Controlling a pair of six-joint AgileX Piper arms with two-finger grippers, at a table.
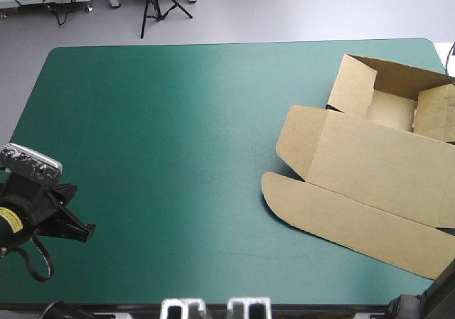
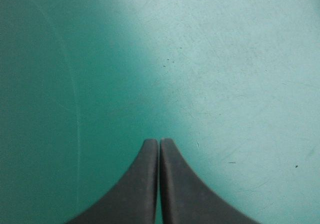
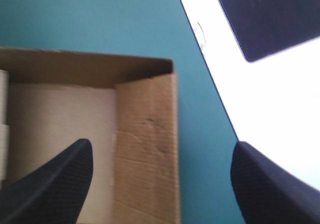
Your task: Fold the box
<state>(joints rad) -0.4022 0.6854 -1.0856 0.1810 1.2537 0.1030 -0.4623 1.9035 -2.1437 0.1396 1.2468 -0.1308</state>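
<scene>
The brown box (image 1: pixel 377 170) lies at the table's right side as an open tray (image 1: pixel 389 109) with raised walls, its lid and flaps spread flat toward the front edge. My left gripper (image 1: pixel 89 232) hovers near the front left corner, far from the box. Its black fingers meet in one arch (image 2: pixel 159 141) over bare cover, shut on nothing. My right gripper (image 3: pixel 162 146) stands open above the tray's corner at the table's right edge. One fingertip (image 3: pixel 75 159) is over the tray's floor, the other beyond the tray's side wall (image 3: pixel 147 134).
The teal-green cover (image 1: pixel 178 155) stretches bare from the box to the left edge. Just beyond the tray's side wall runs the table's right edge (image 3: pixel 212 89), with pale floor past it.
</scene>
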